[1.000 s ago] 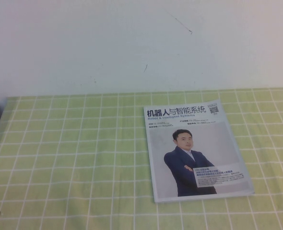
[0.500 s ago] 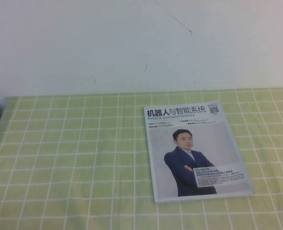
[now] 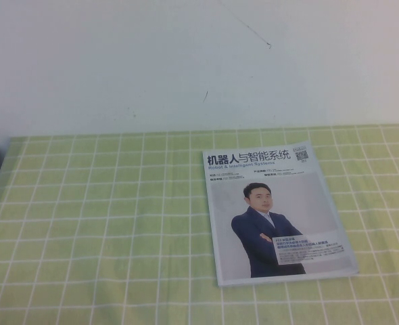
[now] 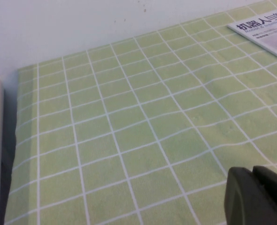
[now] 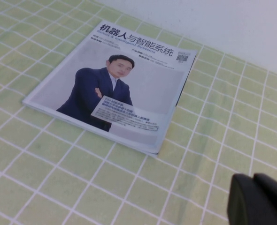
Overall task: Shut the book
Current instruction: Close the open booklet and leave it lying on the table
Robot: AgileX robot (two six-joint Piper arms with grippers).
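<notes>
1. The magazine (image 3: 277,213) lies flat and closed, front cover up, on the green checked cloth (image 3: 105,223) over the bench, right of centre.
2. The left gripper (image 4: 258,197) is out of the high view. Its wrist view shows only a dark part of it over bare cloth, well apart from the magazine, with just a corner of the cover in frame. Apart or together: cannot tell.
3. The right gripper (image 5: 258,199) is also out of the high view. Its wrist view takes in the whole cover, and the gripper is off the magazine, not touching. State: cannot tell.
4. Step: my read is that the close is done. No page is lifted and the edges look flush.
5. Next: nothing left to grasp or push, so the call is to park both arms clear of the cover.
</notes>
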